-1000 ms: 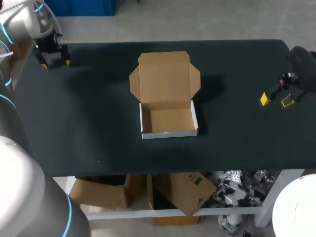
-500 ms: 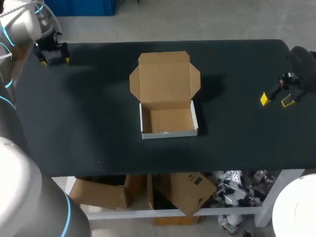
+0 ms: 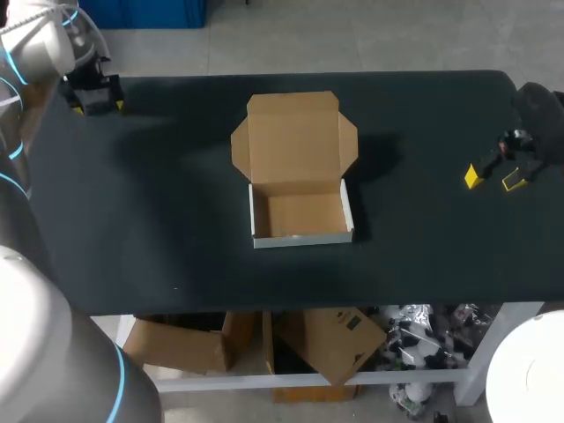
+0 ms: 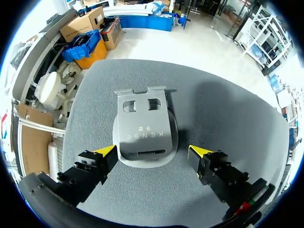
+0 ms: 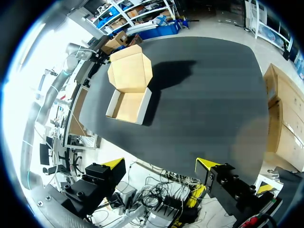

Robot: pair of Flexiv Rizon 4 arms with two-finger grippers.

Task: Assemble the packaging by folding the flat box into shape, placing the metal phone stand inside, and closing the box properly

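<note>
The cardboard box (image 3: 298, 204) stands folded in the middle of the table, its lid (image 3: 293, 137) open and laid back toward the far side; nothing shows inside it. The right wrist view has the same box (image 5: 127, 105) far ahead. The grey metal phone stand (image 4: 145, 128) lies flat at the table's far left corner. My left gripper (image 4: 153, 153) hangs open above it, its yellow tips on either side of the stand's rounded base, not touching. In the head view this left gripper (image 3: 97, 104) hides the stand. My right gripper (image 3: 492, 179) is open and holds nothing at the table's right edge.
The dark table (image 3: 176, 229) stretches wide around the box. In the right wrist view my right gripper (image 5: 160, 164) hovers past the table's edge (image 5: 166, 164), with my left arm (image 5: 71, 51) beyond the box.
My left gripper has shifted slightly toward the table's far edge. The box and my right arm have not moved.
</note>
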